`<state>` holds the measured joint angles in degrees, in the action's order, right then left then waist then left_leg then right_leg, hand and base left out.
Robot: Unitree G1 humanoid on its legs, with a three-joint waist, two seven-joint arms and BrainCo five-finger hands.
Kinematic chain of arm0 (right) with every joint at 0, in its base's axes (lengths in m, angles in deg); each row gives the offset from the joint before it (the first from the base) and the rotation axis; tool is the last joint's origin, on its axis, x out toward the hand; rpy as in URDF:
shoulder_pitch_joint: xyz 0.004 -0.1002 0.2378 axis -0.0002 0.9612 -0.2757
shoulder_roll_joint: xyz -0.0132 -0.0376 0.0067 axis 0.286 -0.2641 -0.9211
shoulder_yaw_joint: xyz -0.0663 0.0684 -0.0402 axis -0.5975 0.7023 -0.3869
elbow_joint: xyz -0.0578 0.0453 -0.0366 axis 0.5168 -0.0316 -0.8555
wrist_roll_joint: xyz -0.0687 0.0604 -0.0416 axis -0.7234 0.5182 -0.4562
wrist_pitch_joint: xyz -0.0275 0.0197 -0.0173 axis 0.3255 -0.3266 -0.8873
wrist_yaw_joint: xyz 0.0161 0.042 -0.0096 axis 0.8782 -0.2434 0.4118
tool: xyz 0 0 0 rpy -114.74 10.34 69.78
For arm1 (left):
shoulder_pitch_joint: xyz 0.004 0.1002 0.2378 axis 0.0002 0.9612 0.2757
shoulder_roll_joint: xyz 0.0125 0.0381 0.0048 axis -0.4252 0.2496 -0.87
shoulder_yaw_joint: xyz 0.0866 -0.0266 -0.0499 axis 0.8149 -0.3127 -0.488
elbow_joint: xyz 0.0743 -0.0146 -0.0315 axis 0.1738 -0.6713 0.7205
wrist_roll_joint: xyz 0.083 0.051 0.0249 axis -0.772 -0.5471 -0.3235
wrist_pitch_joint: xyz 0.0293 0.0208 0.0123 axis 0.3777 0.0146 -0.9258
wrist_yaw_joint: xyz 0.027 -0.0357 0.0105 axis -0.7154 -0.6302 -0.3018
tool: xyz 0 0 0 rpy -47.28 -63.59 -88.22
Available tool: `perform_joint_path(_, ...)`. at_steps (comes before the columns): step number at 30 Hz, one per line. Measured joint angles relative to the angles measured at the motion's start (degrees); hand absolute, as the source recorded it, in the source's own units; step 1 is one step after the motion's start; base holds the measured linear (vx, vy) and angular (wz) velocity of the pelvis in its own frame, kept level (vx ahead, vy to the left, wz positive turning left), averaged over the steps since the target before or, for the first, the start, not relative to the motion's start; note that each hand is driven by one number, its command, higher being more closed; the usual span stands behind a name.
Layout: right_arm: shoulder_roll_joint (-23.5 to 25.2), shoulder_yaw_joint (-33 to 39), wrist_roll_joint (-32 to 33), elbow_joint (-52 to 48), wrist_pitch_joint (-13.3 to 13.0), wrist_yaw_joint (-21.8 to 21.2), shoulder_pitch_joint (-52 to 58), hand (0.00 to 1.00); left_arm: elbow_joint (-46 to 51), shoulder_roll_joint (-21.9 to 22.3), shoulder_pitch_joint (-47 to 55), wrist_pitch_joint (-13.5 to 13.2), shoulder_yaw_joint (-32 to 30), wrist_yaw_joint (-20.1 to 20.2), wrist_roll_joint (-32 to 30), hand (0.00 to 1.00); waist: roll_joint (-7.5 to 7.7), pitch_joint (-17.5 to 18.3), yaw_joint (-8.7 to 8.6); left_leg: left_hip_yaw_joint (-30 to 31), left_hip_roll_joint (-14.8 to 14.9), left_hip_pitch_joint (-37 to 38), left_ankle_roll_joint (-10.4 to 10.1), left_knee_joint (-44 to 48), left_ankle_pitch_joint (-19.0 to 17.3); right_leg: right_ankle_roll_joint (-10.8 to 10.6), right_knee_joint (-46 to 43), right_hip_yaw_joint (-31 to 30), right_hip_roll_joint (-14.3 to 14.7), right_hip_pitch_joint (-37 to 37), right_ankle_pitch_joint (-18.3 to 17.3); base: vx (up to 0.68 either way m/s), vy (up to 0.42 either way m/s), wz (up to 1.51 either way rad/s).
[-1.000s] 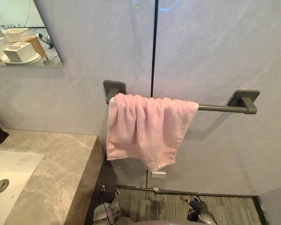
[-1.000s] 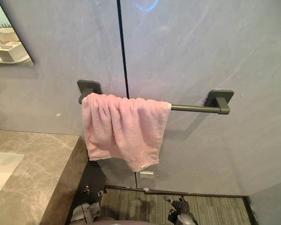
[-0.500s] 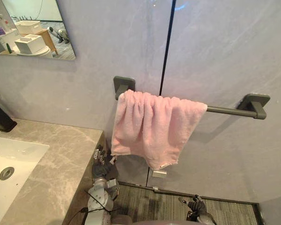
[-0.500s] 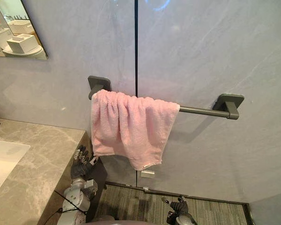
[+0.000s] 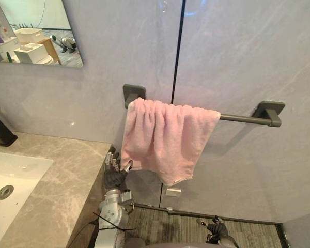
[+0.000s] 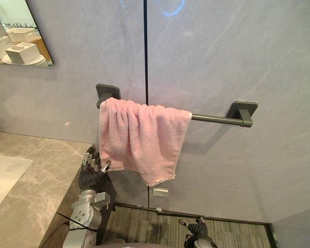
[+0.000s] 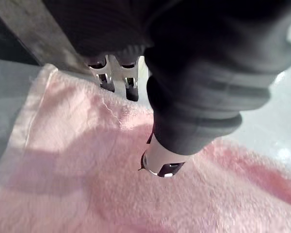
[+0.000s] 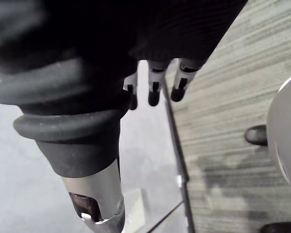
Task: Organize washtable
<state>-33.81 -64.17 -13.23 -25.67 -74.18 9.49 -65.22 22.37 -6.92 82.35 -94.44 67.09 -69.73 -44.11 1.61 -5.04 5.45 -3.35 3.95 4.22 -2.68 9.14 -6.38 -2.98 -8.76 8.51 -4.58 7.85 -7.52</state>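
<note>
One risk: my left hand [image 6: 93,175], fingers unclenched by pink terry towel [image 5: 165,137], could drag it off dark grey bar [image 5: 240,118]. Right hand [image 5: 217,228] slack.

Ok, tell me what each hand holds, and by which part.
Nothing. The left hand is open at the lower corner of the pink towel, not closed on it; the right hand hangs open.

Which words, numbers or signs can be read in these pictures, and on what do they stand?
None can be read. The pink towel, the towel bar and the mirror bear no legible text; the white boxes reflected in it are too small to tell.
</note>
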Motion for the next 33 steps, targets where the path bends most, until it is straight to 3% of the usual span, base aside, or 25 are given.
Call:
perform_joint_path(8, -0.22, -0.89, -0.73, -0.86, 0.0, -0.16, 0.29, 0.0, -3.13, -1.97, -2.85, 0.11, 1.83, 1.35, -1.71, 0.0, -0.83, 1.04, -0.16, -0.76, 0.2, 1.24, -0.57, -1.83, 0.53, 0.3, 0.84, -0.84, 0.5, 0.05, 0.22, -0.01, -0.004, -0.07)
perform_joint_path(9, -0.22, -0.91, -0.78, -0.86, 0.0, -0.17, 0.47, 0.0, -4.51, -2.14, -3.22, 0.17, 1.85, 1.45, -2.21, 1.0, -0.91, 1.61, -0.25, -0.88, 0.16, 1.71, -0.61, -2.98, 1.06, 0.34, 1.08, -0.86, 0.5, 0.05, 0.26, 0.0, 0.0, 0.0)
perform_joint_path(18, 0.43, -2.33, -0.8, -6.48, 0.12, -0.16, 1.44, 0.0, -10.09, -4.25, -5.57, 1.35, 2.24, 1.05, -4.55, 1.0, -1.21, 1.77, -1.55, -2.63, 0.99, 4.56, -1.28, -7.26, 2.47, 1.16, 3.17, -2.18, 1.73, 0.68, 0.96, 0.03, -0.024, -0.09)
perform_joint_path(25, -1.1, -6.57, -1.06, -29.29, -1.77, -0.28, 4.67, 0.0, -10.12, -4.84, -7.1, 1.39, 2.08, 0.93, -4.53, 1.0, -1.24, 1.53, -1.56, -4.07, 1.23, 4.22, -1.25, -7.45, 2.39, 1.21, 3.05, -3.65, 2.03, -0.31, 0.98, -0.01, -0.01, -0.1)
perform_joint_path(33, -1.01, -9.42, -6.14, -42.93, -4.11, -0.3, 5.89, 0.0, -9.5, -4.73, -7.09, 1.34, 2.1, 0.95, -4.54, 1.0, -0.89, 1.37, -1.53, -4.48, 1.22, 3.31, -0.74, -6.03, 1.23, 1.19, 2.58, -4.51, 2.0, -1.15, 0.97, -0.02, 0.003, -0.05)
